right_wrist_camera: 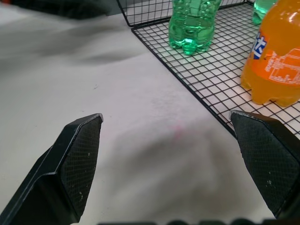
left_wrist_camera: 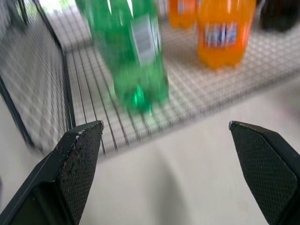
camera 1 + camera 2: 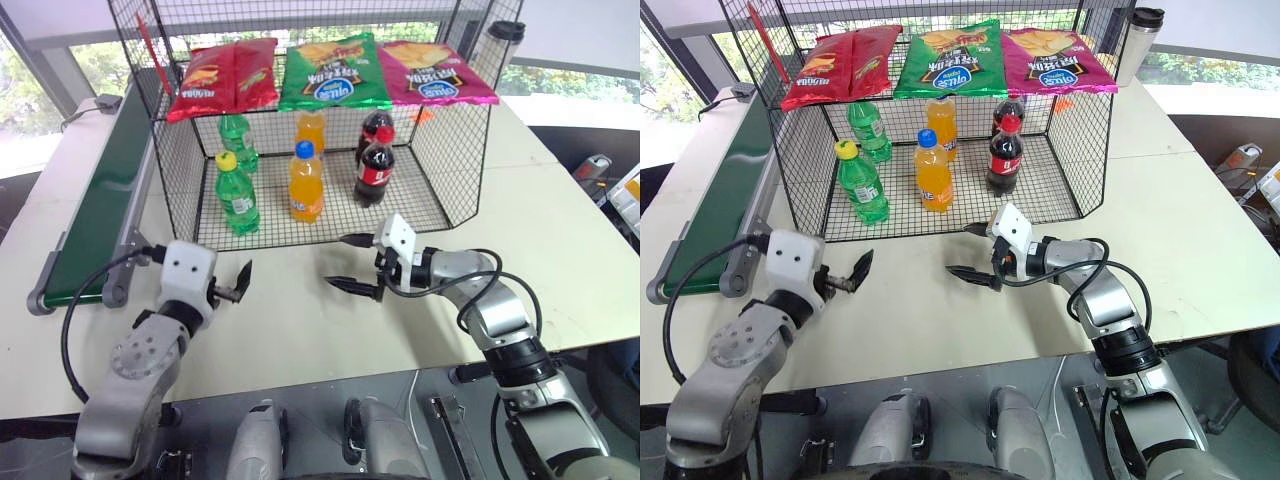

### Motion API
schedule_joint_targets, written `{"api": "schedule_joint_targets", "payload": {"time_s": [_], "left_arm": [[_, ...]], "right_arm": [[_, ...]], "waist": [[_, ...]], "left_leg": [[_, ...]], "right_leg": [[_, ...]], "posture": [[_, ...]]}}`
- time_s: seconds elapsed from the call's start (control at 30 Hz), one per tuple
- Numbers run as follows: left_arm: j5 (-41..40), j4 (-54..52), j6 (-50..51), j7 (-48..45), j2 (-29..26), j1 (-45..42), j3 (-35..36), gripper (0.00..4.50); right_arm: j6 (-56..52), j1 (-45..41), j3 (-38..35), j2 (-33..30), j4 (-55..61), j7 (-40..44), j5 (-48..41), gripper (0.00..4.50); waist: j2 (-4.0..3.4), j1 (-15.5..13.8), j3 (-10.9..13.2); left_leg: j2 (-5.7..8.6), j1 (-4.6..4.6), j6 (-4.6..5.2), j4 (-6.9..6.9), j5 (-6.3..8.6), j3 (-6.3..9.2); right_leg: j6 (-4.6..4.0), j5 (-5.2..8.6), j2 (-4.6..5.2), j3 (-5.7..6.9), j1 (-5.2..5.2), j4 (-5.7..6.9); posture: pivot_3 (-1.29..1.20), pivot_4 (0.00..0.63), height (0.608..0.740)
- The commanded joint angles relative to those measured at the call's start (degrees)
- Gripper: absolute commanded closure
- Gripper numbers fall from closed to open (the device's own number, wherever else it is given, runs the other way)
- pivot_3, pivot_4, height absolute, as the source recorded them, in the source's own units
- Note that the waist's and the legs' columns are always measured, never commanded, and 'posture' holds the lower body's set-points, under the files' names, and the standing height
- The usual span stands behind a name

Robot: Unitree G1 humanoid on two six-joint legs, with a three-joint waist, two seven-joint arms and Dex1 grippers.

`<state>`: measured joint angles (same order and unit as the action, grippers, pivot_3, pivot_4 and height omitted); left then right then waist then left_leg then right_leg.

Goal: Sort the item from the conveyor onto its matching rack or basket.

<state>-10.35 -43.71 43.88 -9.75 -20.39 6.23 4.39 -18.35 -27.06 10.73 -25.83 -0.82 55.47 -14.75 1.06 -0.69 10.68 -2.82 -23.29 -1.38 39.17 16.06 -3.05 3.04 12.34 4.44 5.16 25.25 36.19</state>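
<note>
With the yellow-capped green soda bottle (image 3: 236, 193) standing upright on the wire-mesh cage (image 3: 170, 170) floor at centre-left of frame, keep the empty, spread left gripper (image 3: 238, 282) and right gripper (image 3: 352, 263) clear of the mesh edge.

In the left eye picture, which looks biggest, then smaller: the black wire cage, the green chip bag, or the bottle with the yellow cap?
1. Black wire-mesh cage
2. Green chip bag
3. Clear-green plastic bottle with yellow cap
</note>
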Motion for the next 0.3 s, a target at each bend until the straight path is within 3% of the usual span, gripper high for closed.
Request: {"api": "schedule_joint_targets", "payload": {"time_s": [0.03,0.3], "left_arm": [[-0.1,-1.4,-3.1,-0.2,1.3,2.6,0.6,0.03],[1.8,2.2,-6.1,0.8,3.1,5.7,-1.1,0.03]], "right_arm": [[0.6,0.4,-1.0,-0.3,1.6,-0.3,-0.4,0.0],[0.9,0.3,-1.3,-0.6,1.0,-0.5,-0.2,0.0]], "waist": [[0.0,-0.1,0.0],[-0.01,0.0,0.0]], "left_leg": [[0.0,0.0,0.0,0.0,0.0,0.0],[0.0,-0.01,0.0,0.01,0.0,0.0]], "right_leg": [[-0.01,0.0,0.0,0.0,0.0,0.0],[-0.09,0.05,0.01,0.0,0.0,-0.01]], "posture": [[0.0,0.15,0.74],[0.0,0.15,0.74]]}}
